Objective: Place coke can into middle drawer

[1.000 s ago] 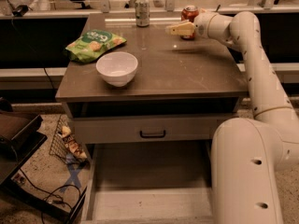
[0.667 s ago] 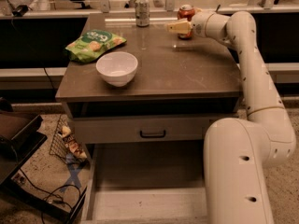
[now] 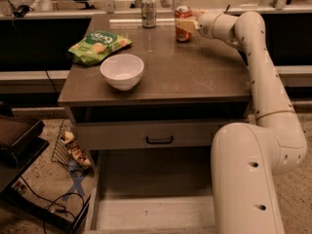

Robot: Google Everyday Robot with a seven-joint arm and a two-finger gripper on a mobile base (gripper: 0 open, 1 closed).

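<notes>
Tool (image 3: pixel 189 25) at table (image 3: pixel 195 74) rear, prob. clamped on upright red-orange coke can (image 3: pixel 181 14), silver rim

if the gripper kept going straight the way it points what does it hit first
The coke can: the gripper, at the back of the cabinet top, points straight at it and looks to be against its side, though depth is unclear.

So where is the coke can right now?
In the camera view the coke can stands upright near the far edge of the cabinet top, right of the silver can, with the gripper at its right side.
</notes>
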